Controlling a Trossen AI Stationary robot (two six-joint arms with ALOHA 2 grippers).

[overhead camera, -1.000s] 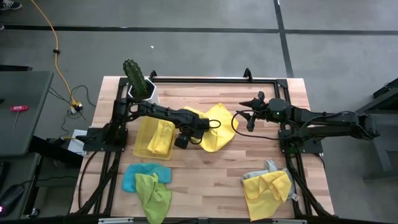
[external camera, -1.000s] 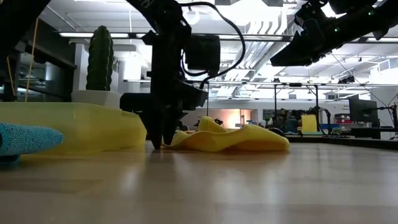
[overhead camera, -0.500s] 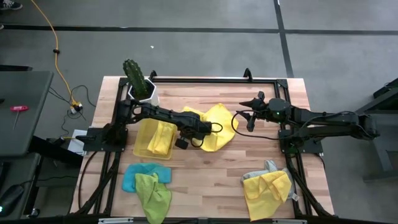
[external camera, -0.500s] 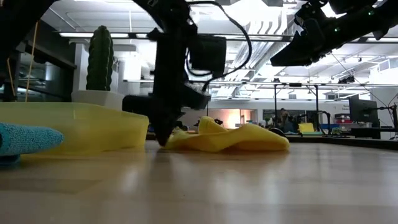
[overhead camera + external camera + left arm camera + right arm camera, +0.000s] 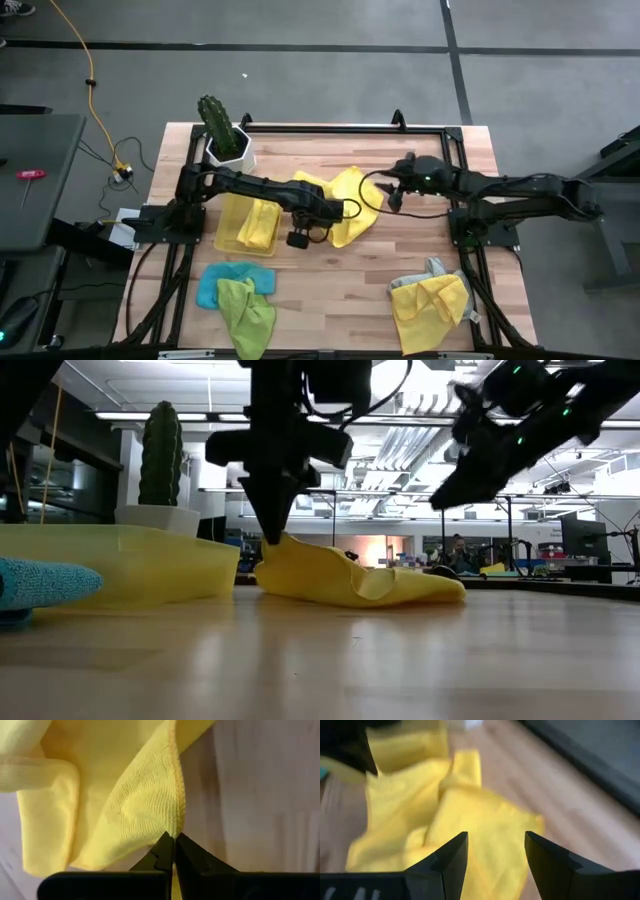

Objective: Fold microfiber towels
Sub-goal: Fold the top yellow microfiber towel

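Mid-tabletop (image 5: 330,275) | our left tool (image 5: 174,839) pinches the yellow towel (image 5: 345,200) by its hemmed edge, lifted | our right tool (image 5: 495,851) hovers beside, fingers apart, empty | bare wood in front

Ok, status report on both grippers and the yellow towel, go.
Left gripper shut on yellow towel edge, lifting it off the table. Right gripper open, hovering over the towel's far side. Nothing in the way.
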